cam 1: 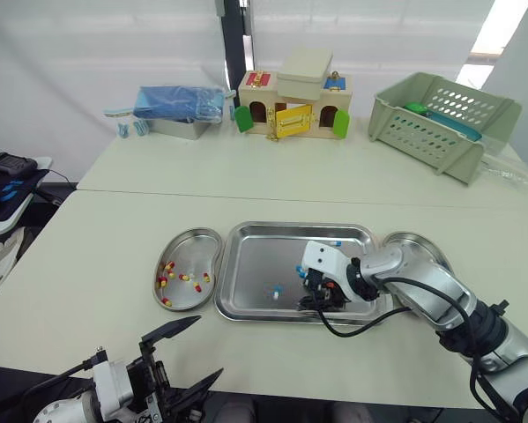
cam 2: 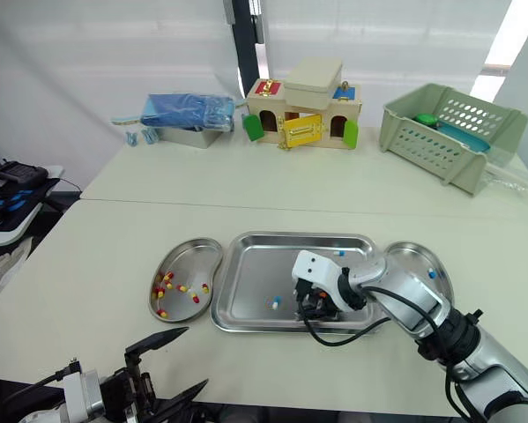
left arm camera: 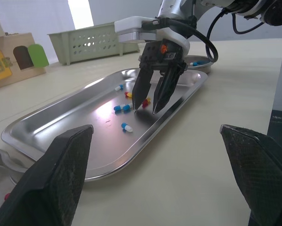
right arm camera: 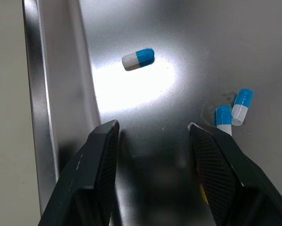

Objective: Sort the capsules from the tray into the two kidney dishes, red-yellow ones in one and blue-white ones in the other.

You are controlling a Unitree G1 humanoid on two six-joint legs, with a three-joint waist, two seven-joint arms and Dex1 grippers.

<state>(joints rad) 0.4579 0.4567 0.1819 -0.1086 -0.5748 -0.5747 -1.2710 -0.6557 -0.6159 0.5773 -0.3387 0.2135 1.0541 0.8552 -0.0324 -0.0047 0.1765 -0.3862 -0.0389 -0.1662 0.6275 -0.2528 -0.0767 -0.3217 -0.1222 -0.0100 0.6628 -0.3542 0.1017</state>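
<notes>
Right hand [left arm camera: 145, 109] tips-down in tray [cam 1: 246, 264], fingers apart, holding nothing; blue-white capsules [right arm camera: 138, 59] loose just beside it. Left hand [cam 1: 207, 346] spread wide at table [cam 1: 87, 264] near edge.

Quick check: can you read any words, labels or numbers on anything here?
No readable text anywhere.
On the tray, left dish, right dish and capsules: no markings show.
On the toy house, blue pack and basket: any print is too small to read.

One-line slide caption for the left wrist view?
Right gripper, fingers open, reaches tip-down into the steel tray among loose blue-white capsules and red-yellow capsules.
</notes>
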